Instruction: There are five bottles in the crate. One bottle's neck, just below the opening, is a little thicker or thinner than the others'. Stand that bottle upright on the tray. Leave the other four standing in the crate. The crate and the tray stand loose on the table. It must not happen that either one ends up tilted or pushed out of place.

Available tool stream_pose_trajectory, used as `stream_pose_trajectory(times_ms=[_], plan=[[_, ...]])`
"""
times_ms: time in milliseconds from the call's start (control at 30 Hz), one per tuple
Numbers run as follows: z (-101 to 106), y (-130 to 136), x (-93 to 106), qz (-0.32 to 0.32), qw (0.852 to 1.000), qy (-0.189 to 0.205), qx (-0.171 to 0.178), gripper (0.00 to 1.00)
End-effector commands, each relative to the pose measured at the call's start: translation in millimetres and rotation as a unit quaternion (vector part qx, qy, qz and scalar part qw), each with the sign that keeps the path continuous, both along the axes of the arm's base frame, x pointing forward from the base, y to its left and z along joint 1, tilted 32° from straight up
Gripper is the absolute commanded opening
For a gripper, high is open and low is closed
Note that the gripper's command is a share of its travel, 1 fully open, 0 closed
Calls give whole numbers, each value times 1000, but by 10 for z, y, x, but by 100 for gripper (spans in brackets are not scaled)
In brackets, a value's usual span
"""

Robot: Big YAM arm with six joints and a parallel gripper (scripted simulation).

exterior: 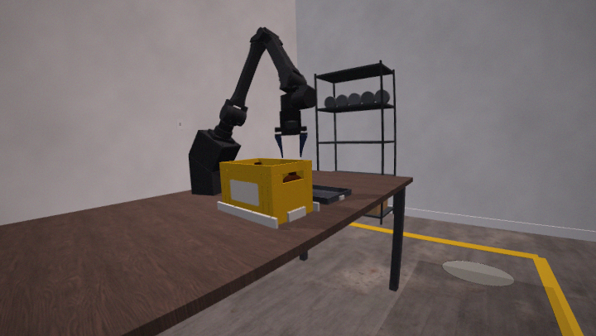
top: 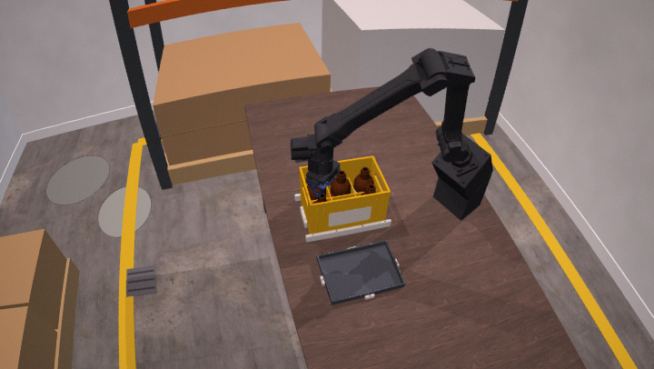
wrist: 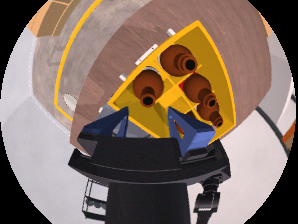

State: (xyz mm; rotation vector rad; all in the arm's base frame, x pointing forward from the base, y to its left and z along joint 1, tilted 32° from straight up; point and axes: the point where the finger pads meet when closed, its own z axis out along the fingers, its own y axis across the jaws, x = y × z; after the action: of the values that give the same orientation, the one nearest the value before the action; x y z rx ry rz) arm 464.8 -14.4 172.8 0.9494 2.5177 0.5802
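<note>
The yellow crate (top: pixel 315 219) (exterior: pixel 291 204) (wrist: pixel 202 40) stands on the table with brown bottles inside. In the top view one bottle (top: pixel 340 186) stands mid-crate and another bottle (top: pixel 363 182) to its right; others are partly hidden by the crate wall and the gripper. In the wrist view one bottle (wrist: pixel 148 86) stands just beyond the fingertips, and one is mostly hidden behind the right finger. I cannot tell which neck differs. My gripper (exterior: pixel 291 156) (wrist: pixel 148 109) is open and empty, pointing down above the crate's left end in the top view. The dark tray (top: pixel 361 274) (exterior: pixel 329 194) holds nothing.
White strips (top: pixel 348 231) (exterior: pixel 246 214) lie along the crate's base. Small white blocks (top: pixel 369 296) sit around the tray. The tray is in front of the crate in the top view. The table's left edge runs close beside both. Crate walls and dividers surround the bottles.
</note>
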Motion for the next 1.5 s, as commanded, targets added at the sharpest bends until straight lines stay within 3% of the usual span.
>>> stream_pose_trajectory(times_ms=[0, 900, 1467], plan=[[-95, -38, 36, 0, 1000, 5, -1, 61], [-93, -39, 38, 0, 1000, 5, -1, 61], [49, -73, 141, -2, 1000, -7, -2, 61]])
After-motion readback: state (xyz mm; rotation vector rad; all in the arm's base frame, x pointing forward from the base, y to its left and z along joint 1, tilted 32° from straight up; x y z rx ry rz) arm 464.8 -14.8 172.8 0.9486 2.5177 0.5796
